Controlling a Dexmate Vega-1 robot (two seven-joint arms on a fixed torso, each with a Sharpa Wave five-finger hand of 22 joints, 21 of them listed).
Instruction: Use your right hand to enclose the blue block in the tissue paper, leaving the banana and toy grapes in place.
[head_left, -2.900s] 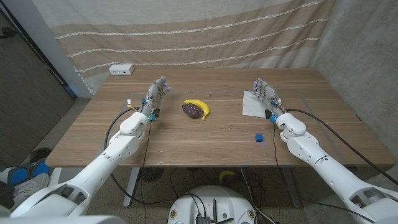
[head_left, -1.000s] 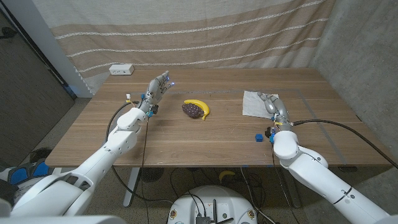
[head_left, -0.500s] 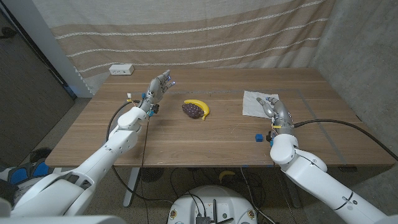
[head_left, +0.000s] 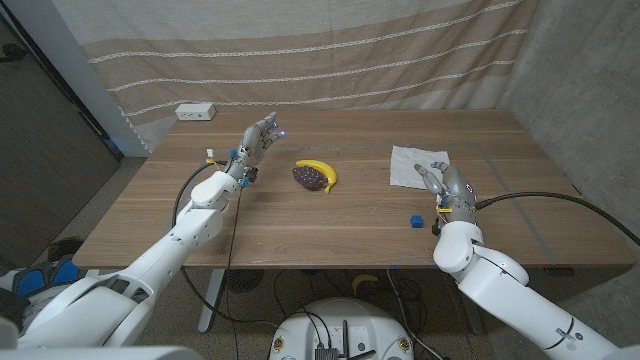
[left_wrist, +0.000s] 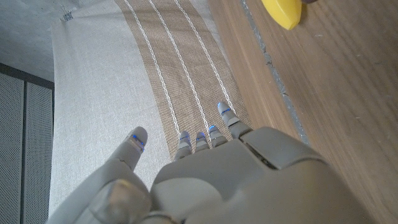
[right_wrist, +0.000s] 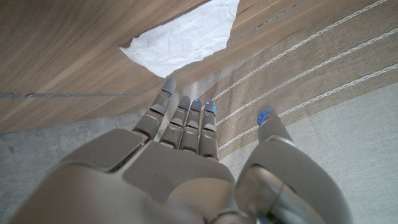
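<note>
Both empty, fingers spread—right hand (head_left: 441, 182) between tissue paper (head_left: 411, 163) and blue block (head_left: 414, 220)—left hand (head_left: 256, 139).

The right hand (head_left: 440, 180) has drawn back from over the tissue paper (head_left: 413, 164) toward the worktop's near edge, now just beside the blue block (head_left: 415, 220), fingers apart and empty. The left hand (head_left: 258, 136) has tilted slightly farther forward.

A white power strip (head_left: 196, 112) lies at the far corner of the wooden table (head_left: 300, 230), beyond the left hand's fingertips and to their outer side. A beige curtain with white stripes (head_left: 300, 50) hangs behind the table, past the fingertips of both hands. A grey wall panel (left_wrist: 25, 137) stands beside the curtain.
</note>
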